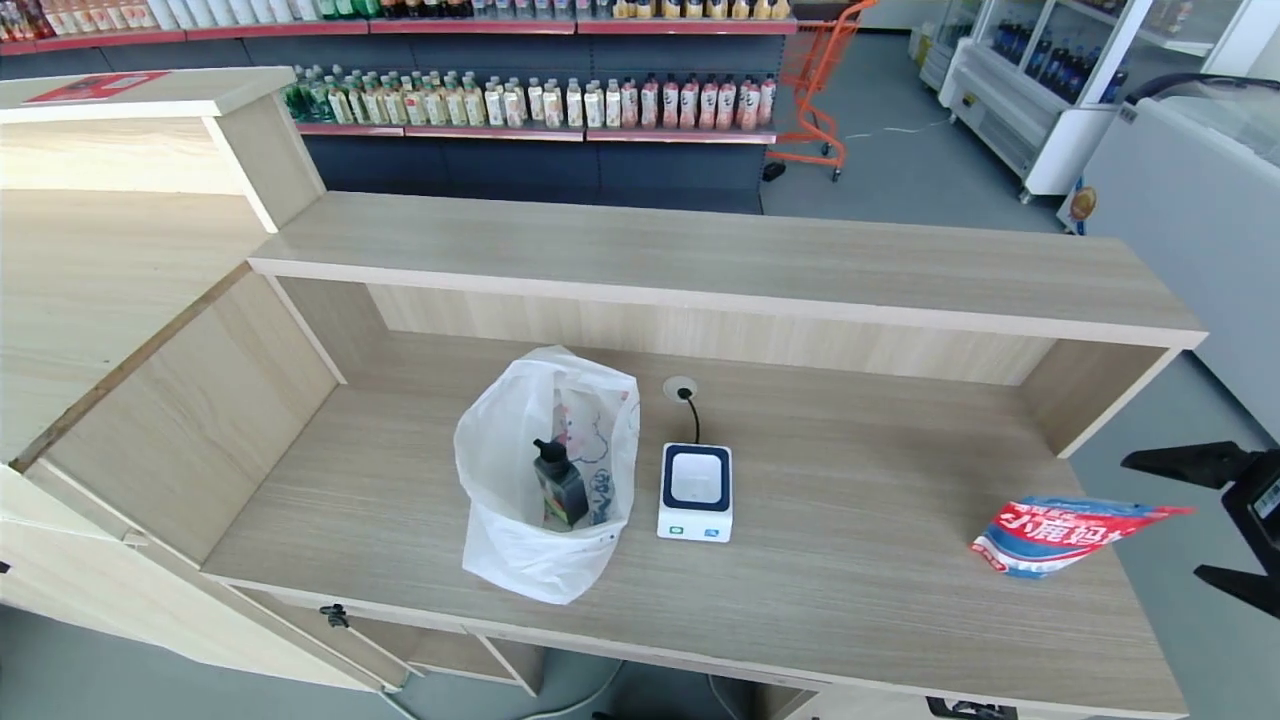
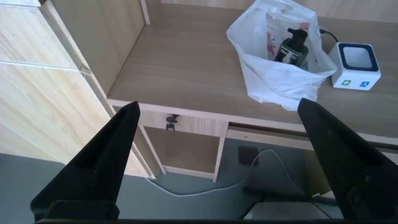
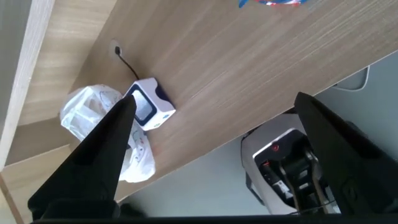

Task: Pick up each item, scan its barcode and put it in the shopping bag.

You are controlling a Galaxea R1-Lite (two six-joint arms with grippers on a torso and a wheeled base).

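**Checkout station, head view.** The counter [image 1: 850, 600] is the largest element. Taking the scanner [image 1: 696, 490] as the dial's centre, the bag [image 1: 490, 470] stands just beside it at 9 o'clock, mouth open and upward. It already holds a dark bottle [image 1: 560, 483], upright, and a printed packet behind it that is too hidden to identify. The scanner's cable runs to a port at 12 o'clock. The pouch [image 1: 1070, 533], red, white and blue, lies flat well apart from the scanner between 3 and 4 o'clock, at the counter's right end. Its outer corner seems to project past the edge.

**Grippers.** The right gripper [image 3: 216, 99] hangs off the counter at 3 o'clock of the pouch, released, its jaws spread wide with nothing between them. The left gripper [image 2: 219, 104] is likewise released and empty, raised in front of the counter, with the bag ahead of it.

**Step in hand (judged).** With the pouch the only item outside the bag, the task looks near its end, and the current step is picking up the pouch. The next move calls for the right gripper to close on the pouch's near edge. It must then lift the pouch toward 9 o'clock, present the barcode to the scanner's window, and drop the pouch into the bag. The barcode's side cannot be told from here.
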